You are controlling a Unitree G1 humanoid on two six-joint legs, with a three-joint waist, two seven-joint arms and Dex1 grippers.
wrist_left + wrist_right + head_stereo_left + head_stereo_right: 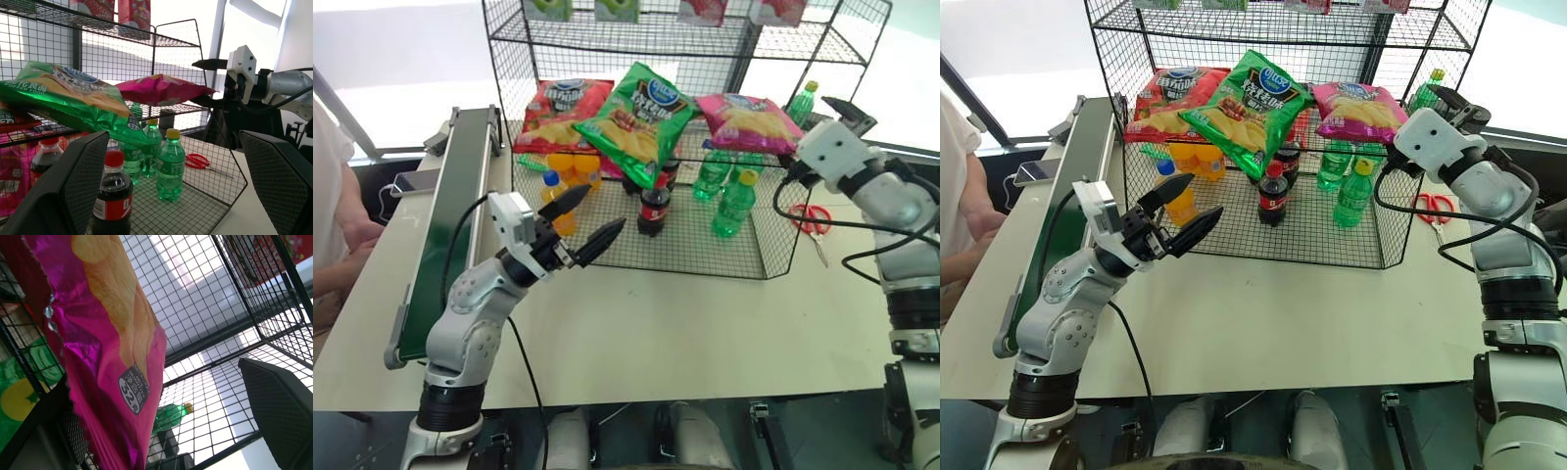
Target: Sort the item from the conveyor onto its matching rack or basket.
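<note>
Right gripper (1449, 101) open beside pink crisp bag (1359, 110), lying flat, long axis across rack (1234, 29)

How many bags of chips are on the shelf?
3, side by side on the rack's middle shelf: a red bag at the left, a green bag in the middle, a pink bag at the right. Others may be hidden.
</note>
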